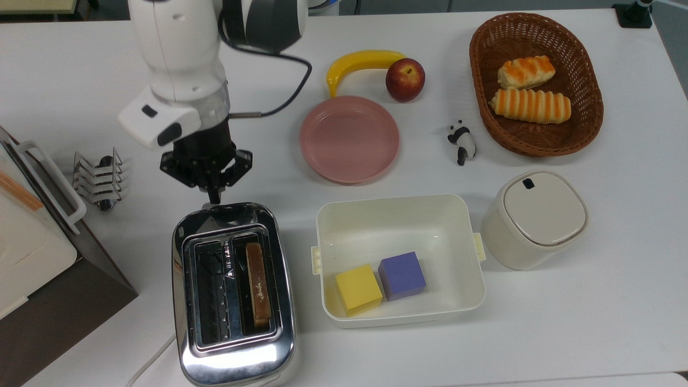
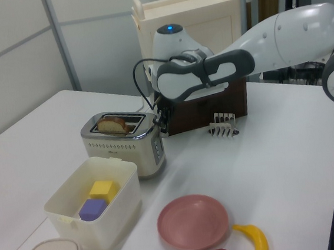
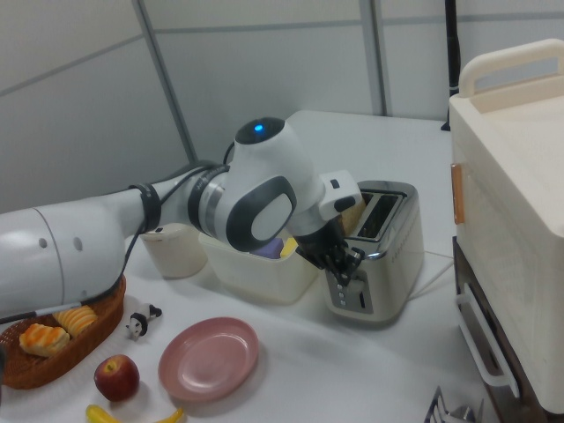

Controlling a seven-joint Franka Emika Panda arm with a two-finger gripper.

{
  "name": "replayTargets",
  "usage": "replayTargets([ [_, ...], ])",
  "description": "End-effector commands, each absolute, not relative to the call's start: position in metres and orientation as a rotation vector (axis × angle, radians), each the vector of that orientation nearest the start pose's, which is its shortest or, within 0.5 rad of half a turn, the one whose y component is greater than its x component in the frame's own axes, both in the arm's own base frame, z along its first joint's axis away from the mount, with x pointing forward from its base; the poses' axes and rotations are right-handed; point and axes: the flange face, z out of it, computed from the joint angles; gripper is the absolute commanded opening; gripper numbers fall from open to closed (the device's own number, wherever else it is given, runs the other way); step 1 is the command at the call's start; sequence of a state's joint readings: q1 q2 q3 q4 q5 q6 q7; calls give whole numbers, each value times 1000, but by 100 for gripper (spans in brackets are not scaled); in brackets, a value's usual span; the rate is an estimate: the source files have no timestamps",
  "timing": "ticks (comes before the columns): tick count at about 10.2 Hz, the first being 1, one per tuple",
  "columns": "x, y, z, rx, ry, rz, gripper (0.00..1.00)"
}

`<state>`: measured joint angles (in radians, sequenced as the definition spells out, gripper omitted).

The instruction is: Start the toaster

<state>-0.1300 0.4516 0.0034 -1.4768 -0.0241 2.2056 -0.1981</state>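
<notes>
The chrome toaster (image 1: pixel 234 293) stands near the front of the table in the top view, with a slice of bread (image 1: pixel 257 285) in one slot. Its small lever knob (image 1: pixel 209 205) sticks out of the end that faces the arm. My gripper (image 1: pixel 215 196) points down with its fingers together, the tip right at that knob and holding nothing. In the left view the gripper (image 2: pixel 162 121) hangs at the toaster's (image 2: pixel 121 142) right end. In the right view the gripper (image 3: pixel 347 263) sits against the toaster's (image 3: pixel 383 247) button panel.
A white-and-brown boxy appliance (image 1: pixel 32 252) and a wire toast rack (image 1: pixel 99 180) stand at the top view's left. A white bin (image 1: pixel 400 207) with two cubes sits beside the toaster. A pink plate (image 1: pixel 349 140), banana (image 1: pixel 360 62), apple (image 1: pixel 405 79), bread basket (image 1: pixel 586 123) and lidded container (image 1: pixel 537 217) lie beyond.
</notes>
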Motion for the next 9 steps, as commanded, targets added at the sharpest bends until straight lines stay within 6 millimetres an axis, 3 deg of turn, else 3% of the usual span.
replayTargets([
  [1,719,-100,417,-3206,-185,-466,0],
  [5,723,-115,362,-3240,-186,-396,0],
  [7,724,-118,343,-3242,-182,-379,0],
  [9,725,-118,339,-3240,-178,-371,0],
])
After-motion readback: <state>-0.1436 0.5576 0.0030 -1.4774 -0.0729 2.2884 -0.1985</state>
